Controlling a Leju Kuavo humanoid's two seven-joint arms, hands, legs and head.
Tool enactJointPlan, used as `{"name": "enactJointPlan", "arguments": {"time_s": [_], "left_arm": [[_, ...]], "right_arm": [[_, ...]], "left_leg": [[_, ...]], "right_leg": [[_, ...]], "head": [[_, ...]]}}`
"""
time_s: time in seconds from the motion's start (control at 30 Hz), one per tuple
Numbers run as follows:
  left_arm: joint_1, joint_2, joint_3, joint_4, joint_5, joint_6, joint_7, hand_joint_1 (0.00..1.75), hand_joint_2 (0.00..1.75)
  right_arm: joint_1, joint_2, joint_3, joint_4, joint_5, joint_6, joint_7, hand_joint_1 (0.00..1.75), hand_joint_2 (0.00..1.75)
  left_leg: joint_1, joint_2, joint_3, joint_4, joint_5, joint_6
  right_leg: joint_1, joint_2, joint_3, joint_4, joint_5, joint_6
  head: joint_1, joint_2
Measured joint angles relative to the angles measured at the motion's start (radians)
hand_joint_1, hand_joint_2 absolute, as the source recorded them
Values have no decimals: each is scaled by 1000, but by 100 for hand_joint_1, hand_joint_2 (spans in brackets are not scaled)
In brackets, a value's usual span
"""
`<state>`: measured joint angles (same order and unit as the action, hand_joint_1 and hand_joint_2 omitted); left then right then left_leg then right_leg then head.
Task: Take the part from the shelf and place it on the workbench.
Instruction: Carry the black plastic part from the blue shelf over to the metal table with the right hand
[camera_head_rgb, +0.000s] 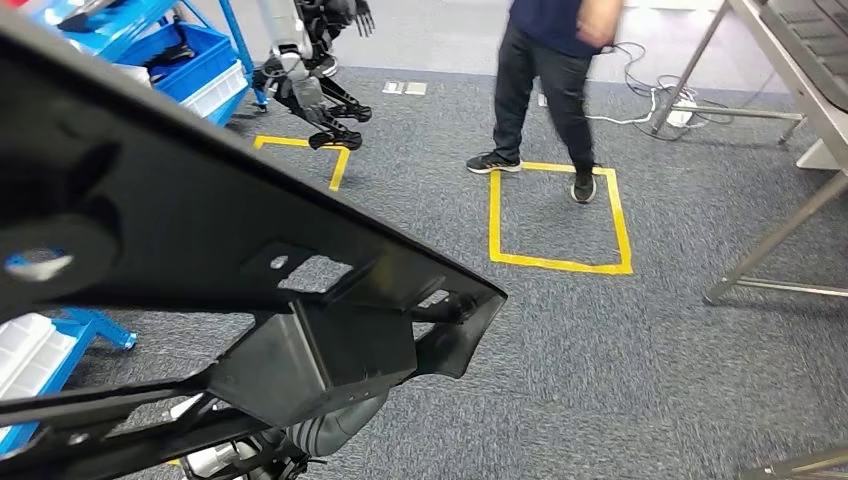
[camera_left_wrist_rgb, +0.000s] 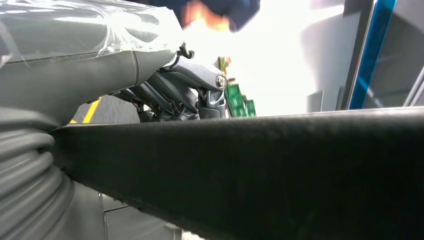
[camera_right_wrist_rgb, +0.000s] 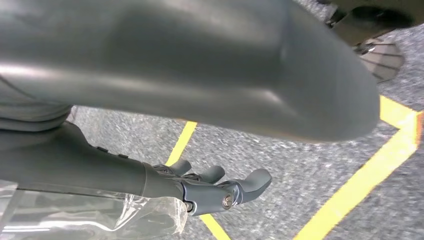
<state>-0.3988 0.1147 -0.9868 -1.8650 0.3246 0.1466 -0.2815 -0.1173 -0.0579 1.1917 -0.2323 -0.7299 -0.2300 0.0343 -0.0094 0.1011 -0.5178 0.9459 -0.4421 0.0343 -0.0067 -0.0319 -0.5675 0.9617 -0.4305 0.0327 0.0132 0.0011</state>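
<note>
Large black part (camera_head_rgb: 200, 230) carried low over grey carpet (camera_head_rgb: 620, 370), gripped by left hand (camera_left_wrist_rgb: 175, 92); right hand (camera_right_wrist_rgb: 220, 190) holds nothing, fingers extended. Workbench (camera_head_rgb: 800, 90) edge right; a person (camera_head_rgb: 550, 90) stands near yellow floor square (camera_head_rgb: 560, 262).

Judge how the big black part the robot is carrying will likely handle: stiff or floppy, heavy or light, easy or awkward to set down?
The black part is probably stiff: its long edge runs straight and its ribs and cut-outs hold shape. It is likely light for its size, looking like thin moulded plastic, open between the ribs. It seems awkward: it spans much of the head view, so it could swing, and the left hand shows fingers at only one edge.
</note>
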Motion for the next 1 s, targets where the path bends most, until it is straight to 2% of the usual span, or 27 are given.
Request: {"name": "enactJointPlan", "arguments": {"time_s": [0.07,0.1,0.13,0.17,0.2,0.23,0.27,0.3,0.37,0.4,0.43,0.47,0.5,0.53,0.57,0.63,0.67,0.7,0.73,0.77,0.8,0.83,0.9,0.93,1.0], "left_arm": [[-1,0,0,0,0,0,0,175,175],[-1,0,0,0,0,0,0,175,175],[0,0,0,0,0,0,0,175,175],[2,0,0,0,0,0,0,175,175],[3,0,0,0,0,0,0,175,175],[4,0,0,0,0,0,0,175,175],[5,0,0,0,0,0,0,175,175],[5,0,0,0,0,0,0,175,175],[3,0,0,0,0,0,0,175,175],[3,0,0,0,0,0,0,175,175],[2,0,0,0,0,0,0,175,175],[2,0,0,0,0,0,0,175,175],[1,0,0,0,0,0,0,175,175],[0,0,0,0,0,0,0,175,175],[0,-1,0,0,0,0,0,175,175],[-1,-3,0,0,0,0,-1,175,175],[-1,-3,0,0,0,0,-1,175,175],[0,-3,0,0,0,0,-1,175,175],[0,-3,0,0,0,0,-1,175,175],[0,-3,0,0,0,0,-1,175,175],[0,-3,0,0,1,0,-1,175,175],[0,-3,0,0,1,0,-1,175,175],[-1,-3,0,0,3,0,-1,175,175],[-3,-3,0,0,3,0,-1,175,175],[-5,-3,0,0,3,0,0,175,175]], "right_arm": [[2,0,0,0,0,0,0,0,0],[1,0,0,0,0,0,0,0,0],[0,0,0,0,0,0,0,0,0],[-1,0,0,0,0,0,0,0,0],[-1,0,0,0,0,0,0,0,0],[-1,0,0,0,0,0,0,0,0],[0,0,0,0,0,0,0,0,0],[0,0,0,0,0,0,0,0,0],[-1,0,0,0,0,0,0,0,0],[-1,1,0,0,0,0,0,0,0],[-1,1,0,0,0,0,0,0,0],[0,1,0,0,0,0,0,0,0],[2,1,0,0,0,0,1,0,0],[5,1,0,0,0,0,1,0,0],[6,0,0,0,0,0,1,0,0],[5,0,0,0,0,1,1,0,0],[4,1,0,0,0,2,1,0,0],[3,1,0,0,0,2,1,0,0],[3,1,0,0,0,3,1,0,0],[4,1,0,0,0,3,1,0,0],[4,1,0,0,0,3,1,0,0],[4,1,0,0,0,3,1,0,0],[1,1,0,0,0,3,1,0,0],[0,1,0,0,0,4,0,0,0],[-1,1,0,0,0,4,0,0,0]], "left_leg": [[6,-26,-12,33,-26,-12],[9,-47,-32,79,-54,-16],[10,-70,-62,148,-90,-19],[11,-81,-97,225,-124,-20],[11,-86,-127,288,-145,-20],[10,-89,-143,319,-148,-19],[10,-91,-139,308,-131,-16],[10,-96,-115,255,-98,-12],[10,-133,-44,101,-26,-1],[9,-151,-20,46,-6,3],[8,-165,-9,15,3,5],[7,-167,-7,6,3,7],[7,-159,-8,4,6,9],[8,-149,-6,-1,10,13],[10,-138,-3,-7,14,18],[12,-114,1,-15,19,25],[11,-101,0,-16,19,27],[9,-88,0,-15,18,28],[9,-75,0,-15,17,28],[9,-64,0,-15,16,27],[10,-53,0,-14,15,25],[10,-44,2,-13,13,22],[6,-27,4,-9,6,12],[3,-20,5,-8,3,6],[2,-5,7,-8,0,-4]], "right_leg": [[-1,17,-2,-2,5,-12],[-3,25,-2,-3,7,-17],[-4,34,-4,-3,9,-20],[-3,44,-5,-3,10,-23],[-2,56,-6,-3,10,-24],[-1,68,-7,-2,11,-25],[0,80,-6,-2,12,-25],[0,93,-5,-2,12,-25],[1,117,-4,-1,13,-22],[1,127,-6,0,15,-19],[-1,136,-10,0,17,-15],[-2,145,-14,-1,20,-10],[-4,153,-17,-3,22,-4],[-4,149,-20,0,21,1],[-2,132,-28,16,10,6],[-2,80,-70,107,-44,13],[-3,62,-103,175,-77,17],[-6,54,-133,238,-101,21],[-9,50,-152,277,-110,25],[-12,47,-153,279,-101,28],[-15,41,-132,239,-75,31],[-18,26,-93,167,-41,34],[-15,-9,-24,38,4,32],[-12,-18,-9,6,11,27],[-8,-5,-11,-1,11,13]], "head": [[-1,0],[-1,0],[-2,0],[-2,0],[-3,0],[-3,0],[-3,0],[-3,0],[-3,0],[-3,0],[-3,0],[-3,0],[-3,0],[-3,0],[-2,0],[1,0],[2,0],[2,0],[2,0],[2,0],[2,0],[2,0],[2,0],[1,0],[-1,0]]}}
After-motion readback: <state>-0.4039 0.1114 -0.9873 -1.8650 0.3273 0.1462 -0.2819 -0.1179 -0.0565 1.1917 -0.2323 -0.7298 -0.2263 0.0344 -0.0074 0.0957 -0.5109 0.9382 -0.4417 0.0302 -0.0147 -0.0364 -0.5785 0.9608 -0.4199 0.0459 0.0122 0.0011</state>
